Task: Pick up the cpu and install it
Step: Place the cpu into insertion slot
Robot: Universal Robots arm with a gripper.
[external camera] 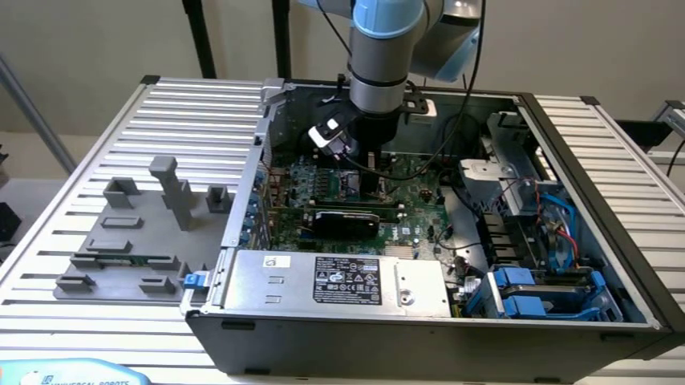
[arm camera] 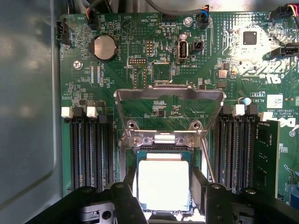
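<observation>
Slatted metal table point(external camera: 64, 160) carries an open computer case point(external camera: 428, 337); inside, the cpu point(arm camera: 163, 182) lies flat in the socket area of the green motherboard point(arm camera: 140, 56), silver top up; the tool point(arm camera: 162, 189) straddles it, close on two opposite edges, and whether it clamps the chip I cannot tell. Beside the chip the metal load plate point(arm camera: 168, 93) stands hinged open; black memory slots point(arm camera: 88, 154) flank it; grey fixture blocks point(external camera: 160, 200) sit on the table at the exterior view's left.
</observation>
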